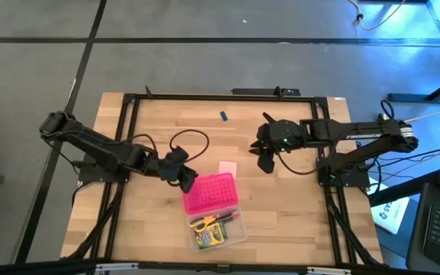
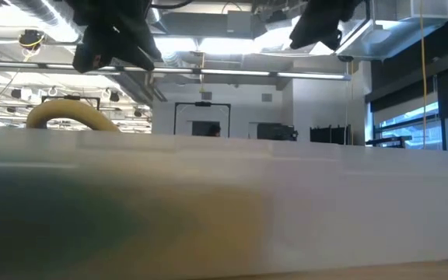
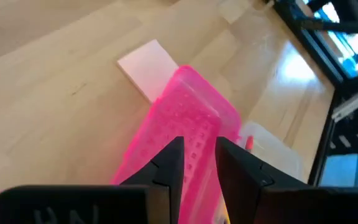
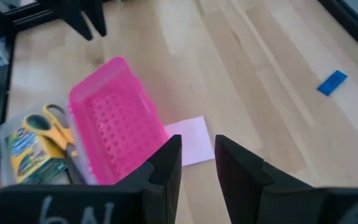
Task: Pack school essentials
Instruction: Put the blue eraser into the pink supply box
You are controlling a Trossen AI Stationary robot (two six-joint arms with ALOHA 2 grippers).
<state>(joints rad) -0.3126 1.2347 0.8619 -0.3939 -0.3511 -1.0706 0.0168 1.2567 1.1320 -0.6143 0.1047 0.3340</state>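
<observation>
The left hand [image 1: 183, 177] hangs at the far-left corner of the bright pink box's lid [image 1: 211, 191], its fingers [image 3: 166, 168] a narrow gap apart and holding nothing. The right hand [image 1: 266, 159] hovers over bare bench [image 1: 281, 221], also nearly closed and empty. The pale pink pad [image 1: 228, 169] lies between the two hands, touching the lid's far edge. In the box's clear half [image 1: 239, 233] sit the yellow-handled scissors [image 4: 55, 127] and crayon box [image 4: 33, 155]. The tiny blue piece [image 1: 224, 116] lies well apart, toward the far edge.
</observation>
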